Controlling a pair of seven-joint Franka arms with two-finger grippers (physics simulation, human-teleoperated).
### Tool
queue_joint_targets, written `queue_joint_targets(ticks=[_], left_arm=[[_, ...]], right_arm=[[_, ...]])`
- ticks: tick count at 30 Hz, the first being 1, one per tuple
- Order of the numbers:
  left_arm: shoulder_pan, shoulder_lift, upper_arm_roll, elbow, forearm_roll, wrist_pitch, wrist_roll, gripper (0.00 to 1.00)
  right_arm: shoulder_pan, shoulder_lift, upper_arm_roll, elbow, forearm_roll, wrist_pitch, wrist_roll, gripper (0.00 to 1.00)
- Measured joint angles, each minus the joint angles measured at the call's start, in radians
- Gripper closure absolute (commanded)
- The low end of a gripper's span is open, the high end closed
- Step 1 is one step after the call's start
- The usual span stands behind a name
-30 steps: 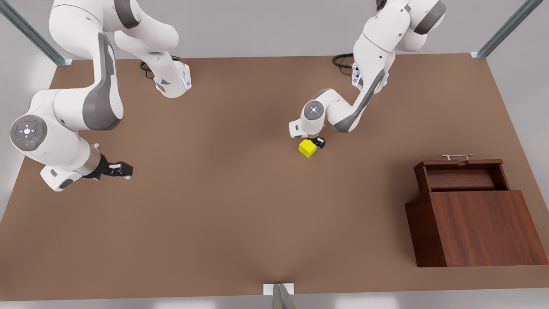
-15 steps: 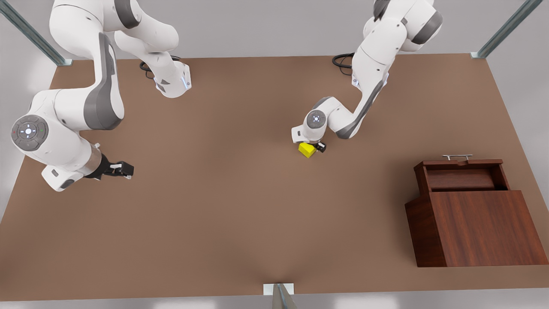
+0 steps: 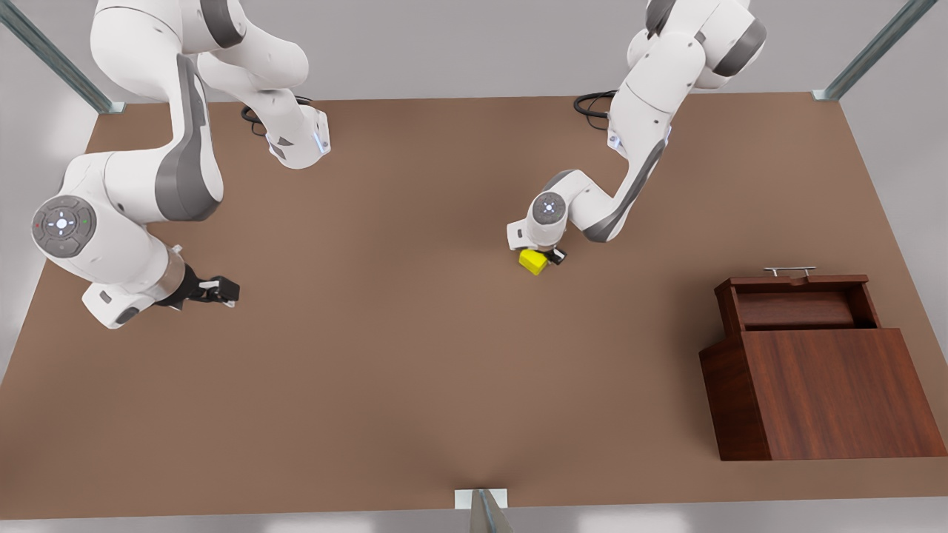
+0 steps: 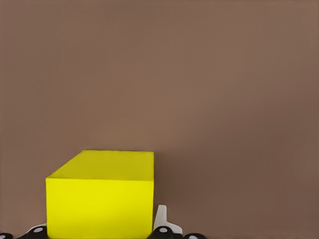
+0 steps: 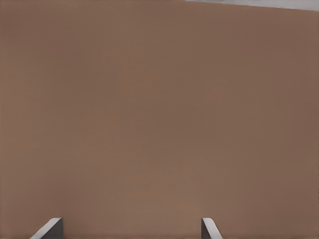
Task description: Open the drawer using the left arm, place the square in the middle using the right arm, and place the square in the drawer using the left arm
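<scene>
Square (image 3: 532, 261) between left gripper (image 3: 546, 255) fingers, drawer (image 3: 796, 302) well apart.

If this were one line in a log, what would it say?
drawer: open | cube: on table, between left gripper fingers | right gripper: open, waiting aside

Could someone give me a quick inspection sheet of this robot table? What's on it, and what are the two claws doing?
Surface: bare matte brown tabletop.
Job's things: yellow square on the tabletop near its middle; drawer pulled out of the wooden cabinet, silver handle facing away from the camera; nothing seen in the drawer.
Clutter: nothing seen.
Grippers: left gripper low at the square, whether it grips cannot be told; right gripper at the front view's left, waiting, fingers apart, holding nothing.
Cables: black loops at each arm's base.
Surroundings: grey walls, metal frame struts at corners.
</scene>
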Motion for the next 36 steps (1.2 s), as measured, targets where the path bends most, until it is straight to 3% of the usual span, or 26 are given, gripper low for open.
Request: queue_joint_targets(ticks=[6, 8, 10, 12, 14, 17, 20, 21, 23, 24, 25, 32, 33, 34, 36], left_arm=[[0.008, -0.091, 0.023, 0.012, -0.003, -0.057, -0.019, 0.39], [0.019, -0.223, 0.077, 0.076, -0.024, -0.272, -0.243, 0.39], [0.135, -0.364, 0.132, 0.143, -0.059, -0.421, -0.508, 0.39], [0.241, -0.430, 0.211, 0.186, -0.086, -0.490, -0.519, 0.39], [0.403, -0.431, 0.233, 0.195, -0.098, -0.491, -0.303, 0.39], [0.530, -0.429, 0.383, 0.195, -0.099, -0.493, 0.042, 0.38], [0.739, -0.364, 0.396, 0.254, -0.080, -0.485, 0.221, 0.38], [0.727, -0.339, 0.396, 0.292, -0.075, -0.489, 0.250, 0.38], [0.478, -0.291, 0.396, 0.361, -0.067, -0.499, 0.258, 0.38], [0.463, -0.260, 0.399, 0.406, -0.057, -0.523, 0.259, 0.38], [0.538, -0.218, 0.408, 0.475, -0.056, -0.570, 0.269, 0.38], [0.565, -0.167, 0.408, 0.475, -0.061, -0.553, 0.295, 0.38], [0.565, -0.155, 0.408, 0.475, -0.061, -0.551, 0.295, 0.36], [0.574, -0.147, 0.408, 0.476, -0.062, -0.542, 0.295, 0.00], [0.578, -0.143, 0.408, 0.476, -0.071, -0.532, 0.293, 0.00]], right_arm=[[0.000, 0.001, 0.000, 0.001, 0.000, 0.000, 0.000, 0.00], [0.000, 0.001, 0.000, 0.002, 0.000, 0.000, 0.000, 0.00], [0.000, 0.002, 0.000, 0.002, 0.000, 0.001, 0.000, 0.00], [0.000, 0.002, 0.000, 0.001, 0.000, 0.000, 0.000, 0.00], [0.000, 0.001, 0.000, 0.001, 0.000, 0.000, 0.000, 0.00], [0.000, 0.002, 0.000, 0.002, 0.000, 0.003, 0.000, 0.00], [0.000, 0.004, 0.000, 0.002, 0.000, 0.004, 0.000, 0.00], [0.001, 0.004, 0.000, 0.002, 0.000, 0.005, 0.000, 0.00], [0.000, 0.004, 0.000, 0.002, 0.000, 0.003, 0.000, 0.00], [0.001, 0.004, 0.000, 0.002, 0.000, 0.004, 0.000, 0.00], [0.002, 0.004, 0.000, 0.002, 0.000, 0.005, 0.000, 0.00], [0.000, 0.004, -0.002, 0.002, 0.000, 0.008, 0.002, 0.00], [0.000, 0.004, -0.002, 0.002, 0.000, 0.008, 0.002, 0.00], [0.000, 0.005, -0.002, 0.002, 0.000, 0.011, 0.002, 0.00], [0.002, 0.005, 0.000, 0.003, 0.000, 0.012, 0.006, 0.00]])
